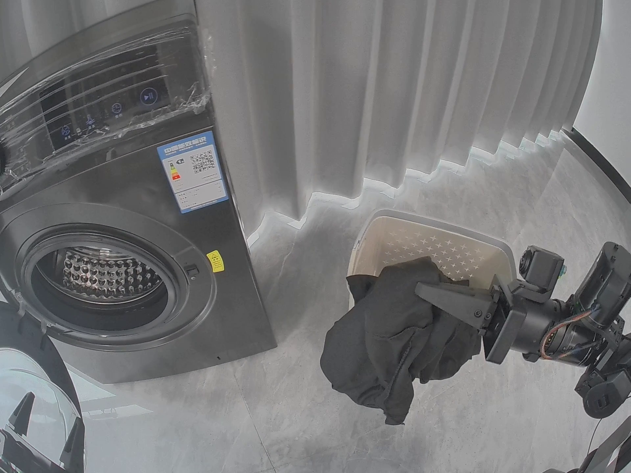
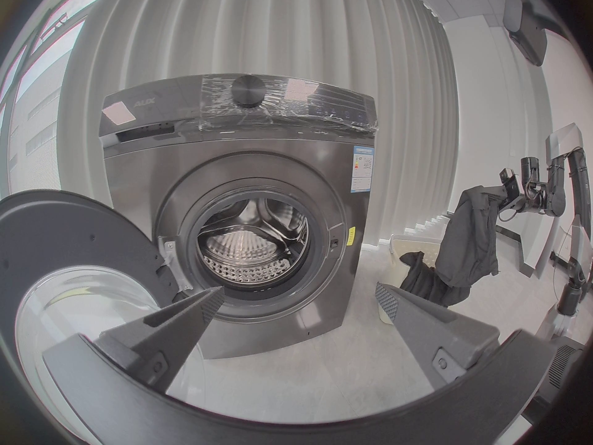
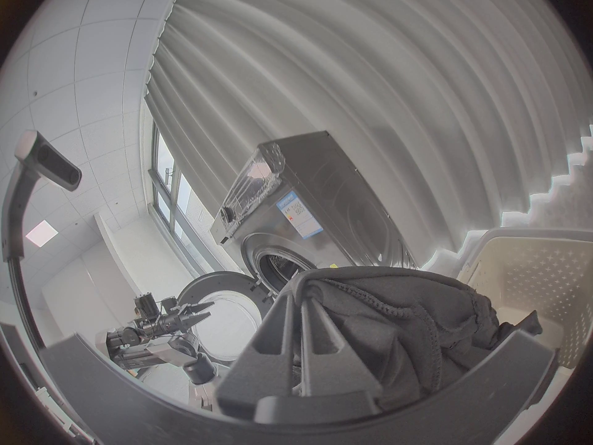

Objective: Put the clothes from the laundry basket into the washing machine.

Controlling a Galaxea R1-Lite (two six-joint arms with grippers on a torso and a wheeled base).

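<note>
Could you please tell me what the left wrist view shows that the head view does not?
The left wrist view adds a window at the far left, and a black box high on the wall. The head view adds the basket's star-perforated inner wall. Both show the grey washing machine and the dark grey garment gripped by the right pincer.

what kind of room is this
Likely a laundry corner of a home or mock-up flat: a grey metal front-loading washing machine, a cream perforated plastic laundry basket beside it, and white pleated floor-length curtains behind.
</note>
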